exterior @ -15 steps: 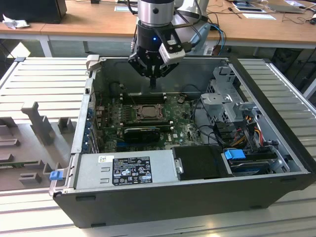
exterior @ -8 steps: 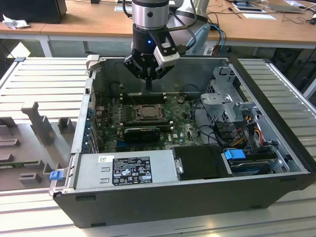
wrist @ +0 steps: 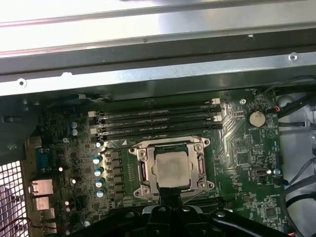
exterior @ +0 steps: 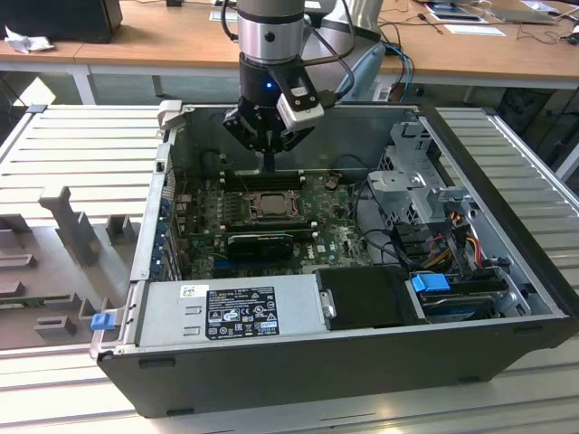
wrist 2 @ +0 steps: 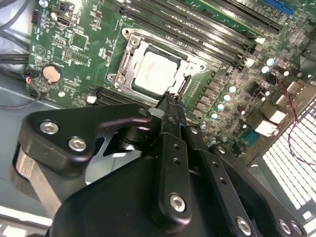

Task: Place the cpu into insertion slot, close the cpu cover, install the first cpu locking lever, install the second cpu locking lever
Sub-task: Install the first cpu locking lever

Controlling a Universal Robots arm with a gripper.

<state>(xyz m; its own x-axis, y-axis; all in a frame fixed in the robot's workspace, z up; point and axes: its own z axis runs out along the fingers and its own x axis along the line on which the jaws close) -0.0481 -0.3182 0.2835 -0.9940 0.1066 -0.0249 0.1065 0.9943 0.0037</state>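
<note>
Gripper point(wrist 2: 170, 99) pinched closed, empty, its tip hovering at the insertion slot point(wrist 2: 129, 49) edge, mid-motherboard point(wrist: 247, 163). The cpu point(wrist: 172, 169) sits seated there, cpu cover point(wrist: 170, 147) apparently down over it. Likely light, stiff, fragile — best held by side edges.

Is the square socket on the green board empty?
No: in the first wrist view the pale silver cpu lies inside the insertion slot on the green board.
</note>
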